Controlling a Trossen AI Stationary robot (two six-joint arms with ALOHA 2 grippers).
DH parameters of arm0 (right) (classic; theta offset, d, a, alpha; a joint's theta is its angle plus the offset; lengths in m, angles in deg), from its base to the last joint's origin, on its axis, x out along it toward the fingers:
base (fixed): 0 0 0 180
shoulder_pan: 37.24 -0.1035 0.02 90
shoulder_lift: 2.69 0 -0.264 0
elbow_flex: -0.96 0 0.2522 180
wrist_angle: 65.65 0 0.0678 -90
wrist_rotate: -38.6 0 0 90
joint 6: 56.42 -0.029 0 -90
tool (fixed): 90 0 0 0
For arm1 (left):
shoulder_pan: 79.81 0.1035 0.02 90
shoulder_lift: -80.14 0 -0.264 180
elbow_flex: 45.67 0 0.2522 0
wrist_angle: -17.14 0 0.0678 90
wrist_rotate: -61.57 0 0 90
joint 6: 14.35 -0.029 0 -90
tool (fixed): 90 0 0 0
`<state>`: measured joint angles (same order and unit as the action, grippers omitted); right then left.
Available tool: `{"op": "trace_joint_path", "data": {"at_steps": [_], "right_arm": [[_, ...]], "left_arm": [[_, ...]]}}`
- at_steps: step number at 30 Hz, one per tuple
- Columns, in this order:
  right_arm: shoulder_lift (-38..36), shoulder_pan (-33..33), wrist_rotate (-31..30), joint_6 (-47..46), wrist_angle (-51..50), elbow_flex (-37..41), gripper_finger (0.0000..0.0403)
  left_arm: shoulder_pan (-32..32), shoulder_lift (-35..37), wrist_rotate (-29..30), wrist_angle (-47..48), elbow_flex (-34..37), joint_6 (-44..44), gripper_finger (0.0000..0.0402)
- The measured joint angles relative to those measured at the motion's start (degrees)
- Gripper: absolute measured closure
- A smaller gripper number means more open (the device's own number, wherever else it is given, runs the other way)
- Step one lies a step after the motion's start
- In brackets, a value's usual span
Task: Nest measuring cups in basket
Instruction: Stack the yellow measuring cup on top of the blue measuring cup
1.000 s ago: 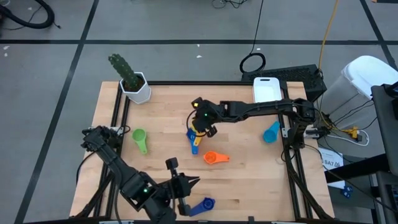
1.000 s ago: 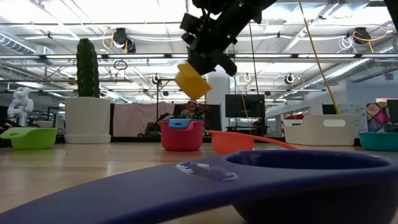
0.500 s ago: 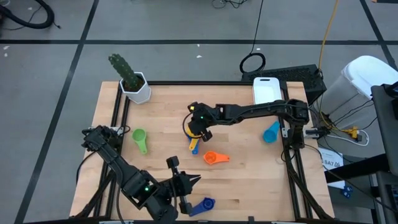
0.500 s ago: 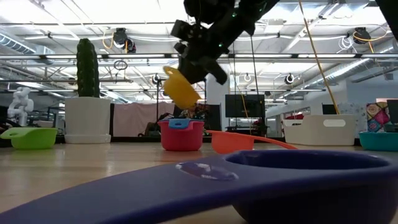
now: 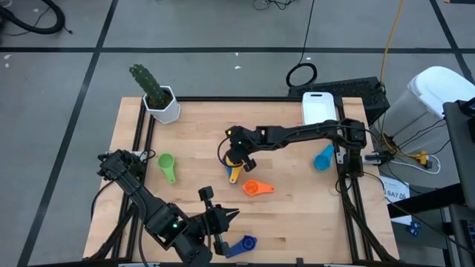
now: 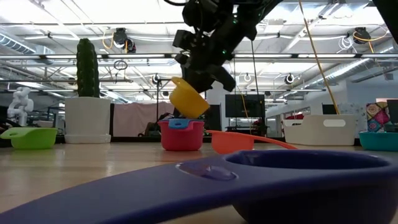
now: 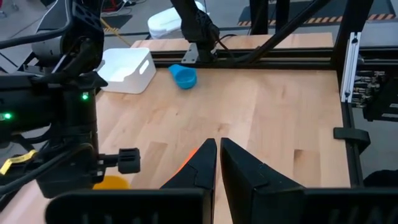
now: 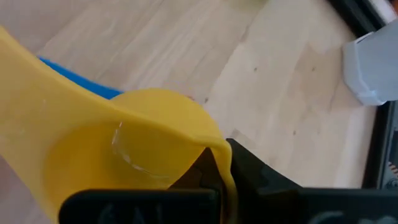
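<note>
My right gripper point(image 5: 237, 153) hangs over the table's middle, shut on the yellow cup point(image 6: 188, 99). The cup hangs tilted just above the red cup point(image 6: 181, 135), which stands on the table with a blue cup point(image 6: 178, 123) nested in it. The orange cup point(image 5: 256, 188), green cup point(image 5: 167, 167), light blue cup point(image 5: 323, 158) and dark blue cup point(image 5: 242, 244) lie apart on the wood. The white basket point(image 5: 318, 106) sits at the far right corner. My left gripper point(image 7: 217, 152) waits shut near the table's near edge, beside the dark blue cup. My right gripper comes from above and holds the yellow cup by its bowl wall point(image 8: 219, 158), on the side away from the handle point(image 8: 37, 74). One dark finger point(image 8: 255, 174) lies against the outside of the wall; the other is inside. The cup is lifted clear, tilted, handle toward the near edge.
A white hexagonal pot with a cactus point(image 5: 159, 100) stands at the far left corner. Black frame rails point(image 5: 141, 141) run along both table sides. Bare wood lies between the orange cup and the light blue cup. The dark blue cup point(image 6: 280, 180) fills the low view's foreground.
My right gripper has come down and slightly toward the table's left and near edge, still shut on the yellow cup. The cup has sunk from well above the red cup to just over its rim and has tipped further.
</note>
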<state>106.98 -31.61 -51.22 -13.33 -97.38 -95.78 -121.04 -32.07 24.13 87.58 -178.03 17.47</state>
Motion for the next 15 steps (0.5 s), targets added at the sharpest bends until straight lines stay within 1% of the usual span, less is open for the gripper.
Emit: {"op": "trace_joint_path", "data": {"at_steps": [11, 15], "right_arm": [[0.0, 0.1, -0.2, -0.5, 0.4, 4.7, 0.0403], [-0.1, 0.1, -0.4, -0.6, 0.3, 5.0, 0.0403]], "left_arm": [[-0.4, 0.0, 0.0, 0.0, 0.0, 0.5, 0.0376], [-0.4, 0.0, 0.0, 0.0, 0.0, 0.6, 0.0376]]}}
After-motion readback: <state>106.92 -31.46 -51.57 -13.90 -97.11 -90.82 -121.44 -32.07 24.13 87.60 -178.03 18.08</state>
